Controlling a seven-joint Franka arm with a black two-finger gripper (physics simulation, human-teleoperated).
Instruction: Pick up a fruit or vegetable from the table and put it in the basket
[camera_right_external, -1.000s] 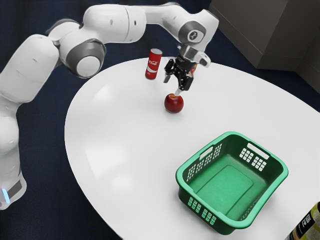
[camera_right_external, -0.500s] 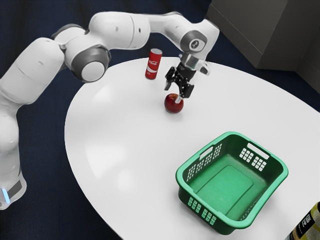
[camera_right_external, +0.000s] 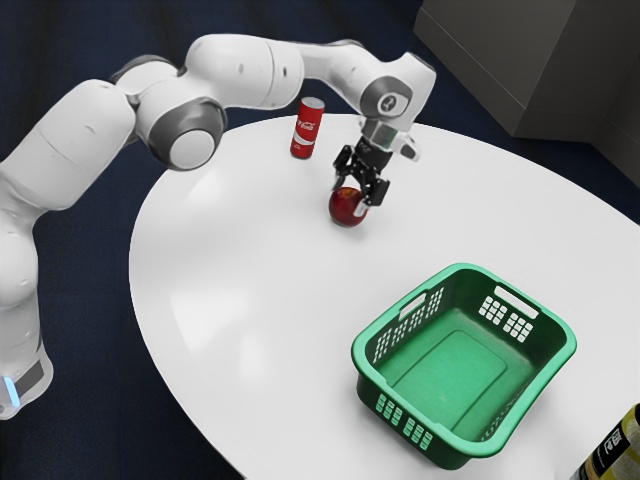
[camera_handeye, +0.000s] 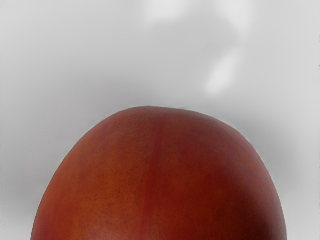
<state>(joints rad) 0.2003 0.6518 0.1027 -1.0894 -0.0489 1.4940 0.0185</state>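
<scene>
The gripper (camera_right_external: 350, 197) hangs over the apple (camera_right_external: 345, 209) with its fingers (camera_right_external: 362, 208) spread, one reaching down the side nearer the basket (camera_right_external: 470, 446), the other across by the far side. I'd call it open and around the fruit, with no squeeze that I can make out. The apple sits on the table (camera_right_external: 240, 270) under the hand, and in the wrist view its red-orange skin bulges up close. To my eye this is the last bit of lowering before the grasp. What it wants is a straight, slow drop until the pads stand level with the apple's widest part, both sides evenly spaced, then a gentle close. Pinch too high and that round, smooth skin could squirt downward; let one finger land first and the apple may roll off. Once it's firmly held, I'd lift straight up before swinging across. The can (camera_right_external: 307, 130) stands upright beyond, a little apart, so there's no call to drift that way. The basket waits well apart from the apple, toward the exterior view's right, its rim high enough that the apple should clear it before being lowered inside.
</scene>
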